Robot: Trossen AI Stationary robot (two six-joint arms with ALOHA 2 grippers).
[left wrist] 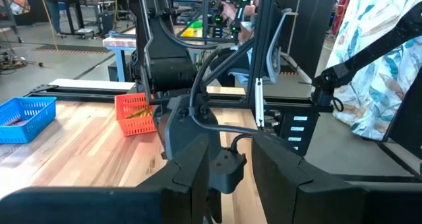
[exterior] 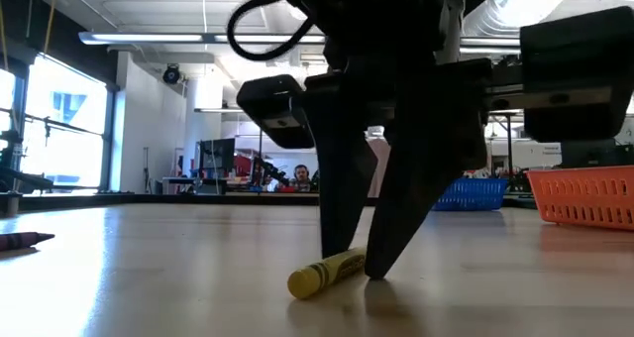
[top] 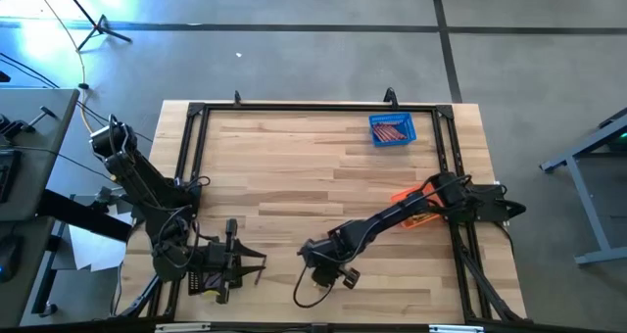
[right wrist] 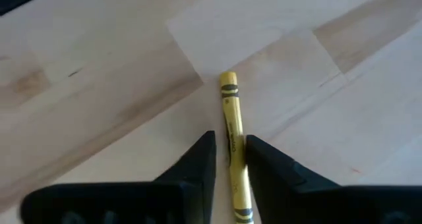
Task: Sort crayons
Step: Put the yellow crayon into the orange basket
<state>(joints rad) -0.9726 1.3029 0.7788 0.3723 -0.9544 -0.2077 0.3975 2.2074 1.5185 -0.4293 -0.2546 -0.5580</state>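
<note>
The pale wood-plank surface (top: 294, 176) stands in a bright workshop with a grey floor. A blue basket (top: 392, 130) holding red-orange crayons (top: 392, 133) sits near the far edge; an orange basket (exterior: 584, 196) lies partly under the right arm. The left claw (top: 257, 265) hovers parted and empty at the near-left corner. The right claw (right wrist: 229, 159) is down at the near-centre, fingertips on the wood straddling a yellow crayon (right wrist: 233, 135); they seem to be just touching it, not clamped. A dark crayon (exterior: 25, 241) lies well apart.
</note>
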